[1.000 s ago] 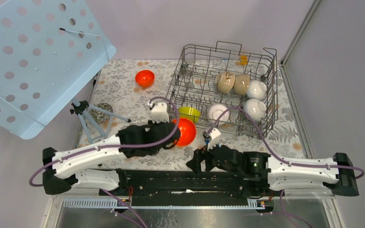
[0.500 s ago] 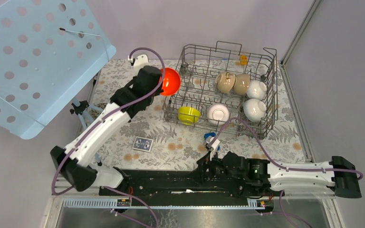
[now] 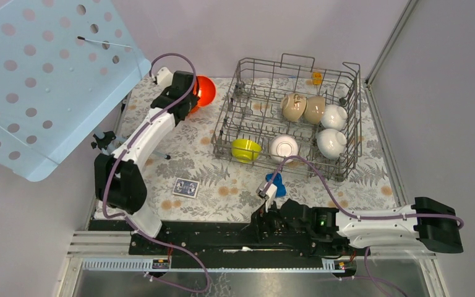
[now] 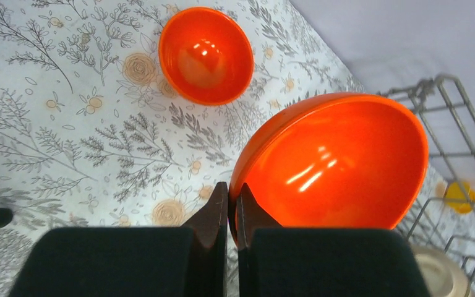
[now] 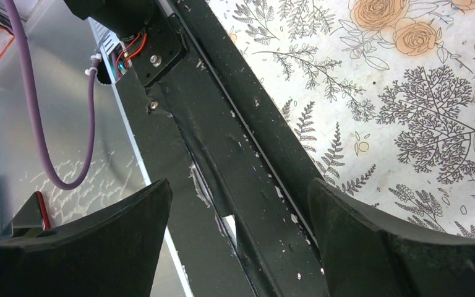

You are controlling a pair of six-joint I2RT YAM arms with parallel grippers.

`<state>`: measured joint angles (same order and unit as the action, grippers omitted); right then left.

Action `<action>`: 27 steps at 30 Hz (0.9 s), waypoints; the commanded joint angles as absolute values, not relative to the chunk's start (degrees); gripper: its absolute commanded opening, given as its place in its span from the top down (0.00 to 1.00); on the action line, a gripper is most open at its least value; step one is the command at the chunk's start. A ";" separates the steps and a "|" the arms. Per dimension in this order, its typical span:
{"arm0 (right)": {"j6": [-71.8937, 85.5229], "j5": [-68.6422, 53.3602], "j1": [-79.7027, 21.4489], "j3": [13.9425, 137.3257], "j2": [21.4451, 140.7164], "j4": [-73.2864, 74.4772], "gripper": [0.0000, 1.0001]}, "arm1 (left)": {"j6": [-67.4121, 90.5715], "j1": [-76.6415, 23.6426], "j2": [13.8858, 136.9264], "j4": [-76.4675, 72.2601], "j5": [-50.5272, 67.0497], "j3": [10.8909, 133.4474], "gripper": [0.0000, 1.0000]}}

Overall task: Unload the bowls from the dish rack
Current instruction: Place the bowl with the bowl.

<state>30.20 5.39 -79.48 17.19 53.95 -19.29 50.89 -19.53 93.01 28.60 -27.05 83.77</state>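
Left gripper clamps the thin rim of a glossy, round orange bowl between its fingers, near the far-left corner. Right gripper gapes wide over the black near-edge rail.

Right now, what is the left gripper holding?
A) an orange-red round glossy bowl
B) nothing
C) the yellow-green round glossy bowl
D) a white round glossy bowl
A: in the left wrist view the left gripper is pinched shut on the rim of an orange-red round glossy bowl, with a second orange-red bowl lying on the floral table cover beyond it.
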 commanded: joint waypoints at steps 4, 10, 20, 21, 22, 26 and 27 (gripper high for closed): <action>29.03 6.89 -79.28 16.54 56.49 -23.82 0.13 | 64.05 -15.09 98.95 22.85 -23.77 89.13 1.00; 29.31 8.80 -79.28 18.47 59.11 -20.46 0.14 | 69.75 -13.17 104.30 23.74 -22.21 93.05 1.00; 29.85 11.50 -79.65 18.84 59.68 -17.56 0.14 | 78.02 -10.26 111.78 29.93 -21.28 97.86 1.00; 29.87 11.56 -79.68 18.89 60.10 -17.40 0.15 | 78.31 -10.08 112.18 29.93 -21.28 98.05 1.00; 29.82 11.45 -79.63 18.97 60.31 -17.30 0.15 | 78.54 -9.96 112.61 29.93 -21.34 98.34 1.00; 29.49 11.43 -79.71 19.61 60.98 -16.81 0.15 | 78.90 -9.59 114.60 31.19 -21.69 101.25 1.00; 29.45 11.45 -79.74 19.60 61.11 -16.73 0.15 | 78.99 -9.52 115.27 31.80 -21.83 101.89 1.00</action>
<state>30.20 9.61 -79.50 17.08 60.58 -17.56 75.77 -9.98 114.21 31.35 -21.67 96.20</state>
